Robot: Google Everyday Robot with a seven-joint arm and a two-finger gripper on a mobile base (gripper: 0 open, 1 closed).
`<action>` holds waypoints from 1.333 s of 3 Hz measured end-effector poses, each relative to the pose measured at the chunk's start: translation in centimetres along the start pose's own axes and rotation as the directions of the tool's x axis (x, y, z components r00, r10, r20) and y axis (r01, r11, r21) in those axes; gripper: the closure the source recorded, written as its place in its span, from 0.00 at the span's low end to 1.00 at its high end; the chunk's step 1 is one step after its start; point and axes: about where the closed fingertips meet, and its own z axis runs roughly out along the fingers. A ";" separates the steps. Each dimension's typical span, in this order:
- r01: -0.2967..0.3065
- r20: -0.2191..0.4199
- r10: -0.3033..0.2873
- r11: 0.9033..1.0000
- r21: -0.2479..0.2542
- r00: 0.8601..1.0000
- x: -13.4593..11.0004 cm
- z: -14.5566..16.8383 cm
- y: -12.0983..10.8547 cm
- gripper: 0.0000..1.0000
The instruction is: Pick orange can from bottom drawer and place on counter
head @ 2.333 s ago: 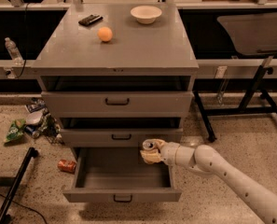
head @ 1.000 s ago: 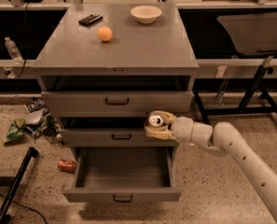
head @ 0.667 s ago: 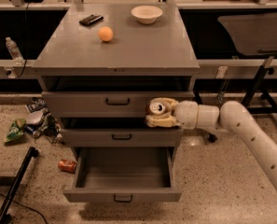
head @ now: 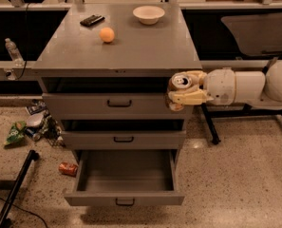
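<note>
My gripper (head: 182, 90) is shut on the orange can (head: 180, 82), whose silver top with pull tab faces up. It holds the can in the air at the cabinet's right front corner, about level with the counter top. The arm reaches in from the right. The bottom drawer (head: 125, 199) is pulled open and shows nothing inside.
On the counter lie an orange ball (head: 107, 34), a white bowl (head: 148, 14) and a black remote-like object (head: 91, 20). A red crushed can (head: 68, 168), a green bag (head: 16, 132) and other litter lie on the floor at left. A black pole (head: 14, 189) leans at lower left.
My gripper has lifted the orange can out of the bottom drawer and raised it from drawer level to about counter-top height at the right front corner.
</note>
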 end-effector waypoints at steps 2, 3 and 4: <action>0.046 -0.012 -0.046 0.998 -0.034 0.999 -2.8 0.6 -1.4 1.00; 0.118 -0.015 -0.119 0.990 -0.081 0.993 -6.9 1.3 -3.9 1.00; 0.111 -0.040 -0.120 0.977 -0.181 0.992 -7.5 4.1 -5.8 1.00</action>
